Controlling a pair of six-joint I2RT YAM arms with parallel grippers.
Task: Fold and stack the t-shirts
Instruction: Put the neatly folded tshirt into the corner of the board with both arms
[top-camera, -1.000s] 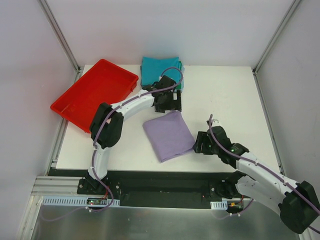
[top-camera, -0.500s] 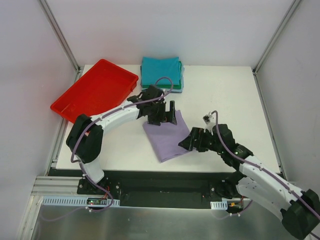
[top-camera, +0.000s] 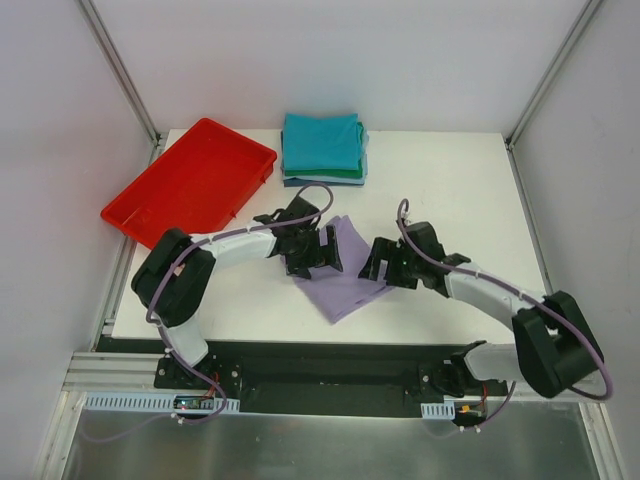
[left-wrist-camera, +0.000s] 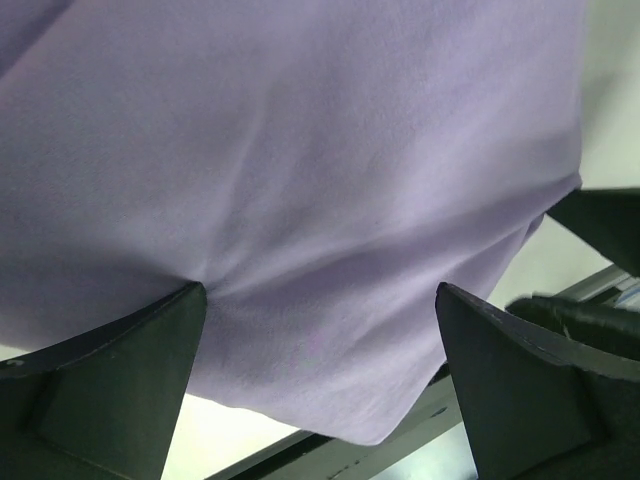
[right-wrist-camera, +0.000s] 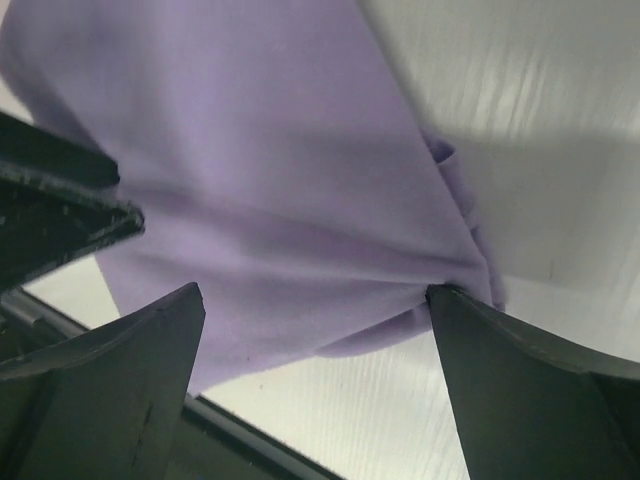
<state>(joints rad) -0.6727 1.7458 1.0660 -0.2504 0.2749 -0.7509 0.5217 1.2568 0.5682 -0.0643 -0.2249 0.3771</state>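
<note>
My lavender shirt lies folded on the desk, apart from the folded stack at the far edge. I judge it light, limp cotton that will sag and unfold unless pinched through all its layers. My left claw stands spread over its left edge, 1 finger denting the cloth. My right claw, equally spread, straddles the bunched right corner. Neither pinches anything. Those 2 opposite edges look best to take.
</note>
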